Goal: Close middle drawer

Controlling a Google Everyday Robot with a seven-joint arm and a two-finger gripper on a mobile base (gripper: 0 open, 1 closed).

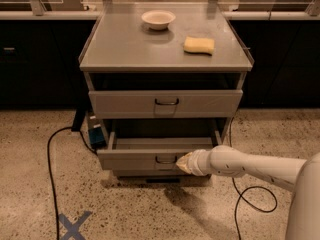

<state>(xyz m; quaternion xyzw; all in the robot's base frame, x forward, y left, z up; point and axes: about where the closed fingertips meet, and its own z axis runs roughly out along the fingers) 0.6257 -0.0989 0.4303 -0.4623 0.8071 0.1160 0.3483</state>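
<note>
Presently, the gripper (183, 163) was positioned against the front panel of the middle drawer (131, 159), just beside its handle (165, 159). The drawer was seen partly open. The gripper was closed.

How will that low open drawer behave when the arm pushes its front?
The middle drawer looks like rigid metal, so it probably slides in without flexing. Its visible tray holds nothing, so likely light. The pincer sits at the front, right of the handle, so it might skew slightly.
</note>
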